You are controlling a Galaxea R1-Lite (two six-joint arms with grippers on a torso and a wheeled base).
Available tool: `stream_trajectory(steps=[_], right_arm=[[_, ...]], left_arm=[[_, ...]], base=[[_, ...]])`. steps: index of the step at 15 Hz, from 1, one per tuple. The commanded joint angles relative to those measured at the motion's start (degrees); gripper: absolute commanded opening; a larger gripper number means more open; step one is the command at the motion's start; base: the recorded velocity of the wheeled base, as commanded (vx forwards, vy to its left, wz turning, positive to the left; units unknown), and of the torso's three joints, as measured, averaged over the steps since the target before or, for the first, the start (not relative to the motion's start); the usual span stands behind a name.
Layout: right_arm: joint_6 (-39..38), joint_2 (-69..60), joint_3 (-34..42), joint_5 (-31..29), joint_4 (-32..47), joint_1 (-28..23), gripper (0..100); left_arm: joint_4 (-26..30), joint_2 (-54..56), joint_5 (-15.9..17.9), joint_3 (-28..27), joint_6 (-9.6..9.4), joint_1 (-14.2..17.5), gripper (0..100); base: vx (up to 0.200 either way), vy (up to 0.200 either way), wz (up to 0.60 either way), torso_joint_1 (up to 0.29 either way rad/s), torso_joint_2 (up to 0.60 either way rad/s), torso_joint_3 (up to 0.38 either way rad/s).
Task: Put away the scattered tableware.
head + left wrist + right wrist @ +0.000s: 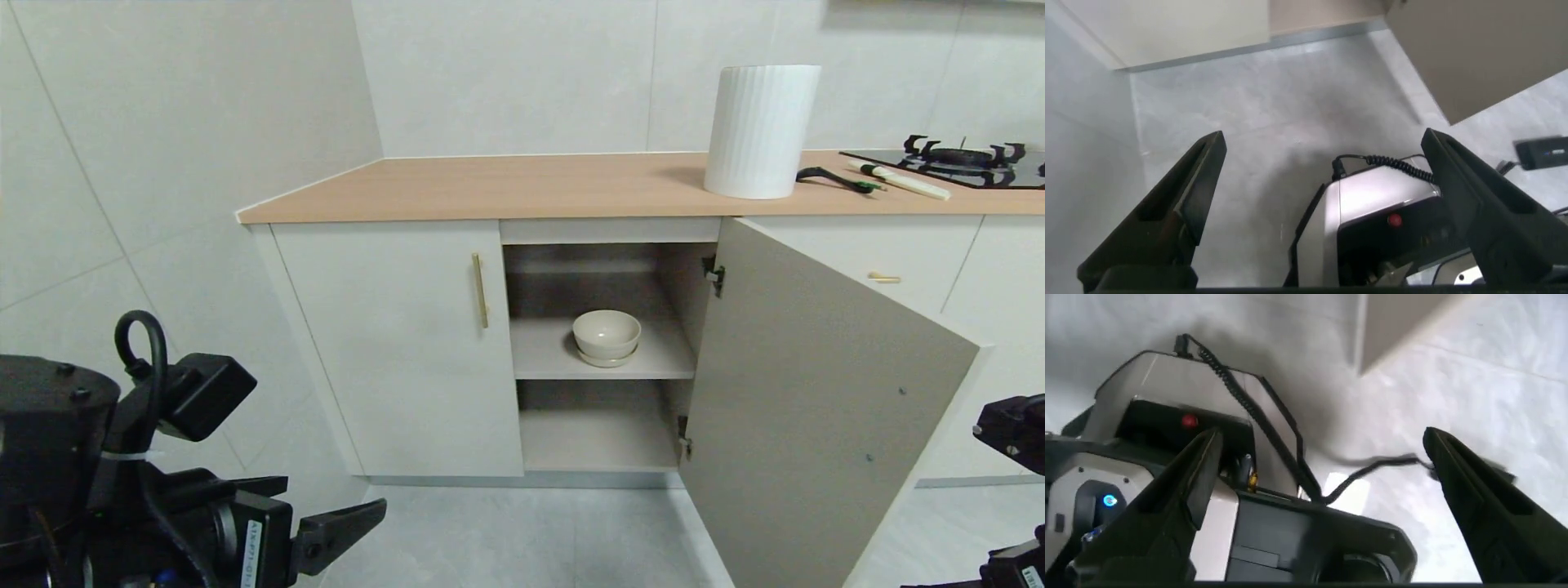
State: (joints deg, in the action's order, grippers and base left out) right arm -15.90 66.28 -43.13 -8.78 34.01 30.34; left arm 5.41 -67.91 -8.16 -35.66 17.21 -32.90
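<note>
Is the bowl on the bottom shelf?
No, the bowl sits on a small plate on the upper shelf.

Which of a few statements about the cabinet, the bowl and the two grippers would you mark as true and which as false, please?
1. The bowl sits on the cabinet's upper shelf. True.
2. Both cabinet doors are shut. False: the right door stands open and the left door is shut.
3. The left gripper holds a plate. False: it is open with nothing between its fingers.
4. A white ribbed cylinder stands upright on the countertop. True.
5. The right gripper is open. True.
</note>
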Motion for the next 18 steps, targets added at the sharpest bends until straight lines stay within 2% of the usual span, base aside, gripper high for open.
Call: stream_trajectory(steps=[1, 4, 5, 6, 8, 10, 14, 18], right_arm=[[1.3, -0.2, -0.5, -1.5, 0.5, -3.1, 100], [5.1, -1.9, -2.5, -3.1, 3.3, -10.7, 100], [5.5, -2.1, -2.8, -3.1, 3.4, -11.8, 100], [7.2, -1.8, -4.0, -3.4, 3.3, -18.1, 100], [9.1, 0.4, -5.6, -3.4, 1.9, -26.2, 100], [9.0, 3.3, -5.8, -2.8, -4.0, -32.7, 100], [8.4, 7.5, -5.6, -2.6, -11.8, -38.1, 100], [1.2, 14.6, -5.5, -2.0, -20.7, -38.5, 100]], left_arm=[[0.0, -0.1, 0.0, 0.0, 0.01, 0.0, 100], [0.0, -0.1, 0.0, 0.2, 0.01, 0.0, 100], [0.0, -0.1, 0.1, 0.2, 0.01, 0.0, 100], [0.0, -0.2, 0.1, 0.2, 0.01, 0.0, 100], [0.0, 0.0, 0.1, 0.2, 0.01, 0.0, 100], [0.0, -0.1, 0.1, 0.2, 0.01, 0.0, 100], [0.0, -0.2, 0.1, 0.2, 0.01, -0.1, 100], [0.0, -0.2, 0.1, 0.2, 0.01, 0.0, 100]], base=[[0.000, 0.000, 0.00, 0.000, 0.00, 0.000], [0.000, 0.000, 0.00, 0.000, 0.00, 0.000], [0.000, 0.000, 0.00, 0.000, 0.00, 0.000], [0.000, 0.000, 0.00, 0.000, 0.00, 0.000], [0.000, 0.000, 0.00, 0.000, 0.00, 0.000], [0.000, 0.000, 0.00, 0.000, 0.00, 0.000], [0.000, 0.000, 0.00, 0.000, 0.00, 0.000], [0.000, 0.000, 0.00, 0.000, 0.00, 0.000]])
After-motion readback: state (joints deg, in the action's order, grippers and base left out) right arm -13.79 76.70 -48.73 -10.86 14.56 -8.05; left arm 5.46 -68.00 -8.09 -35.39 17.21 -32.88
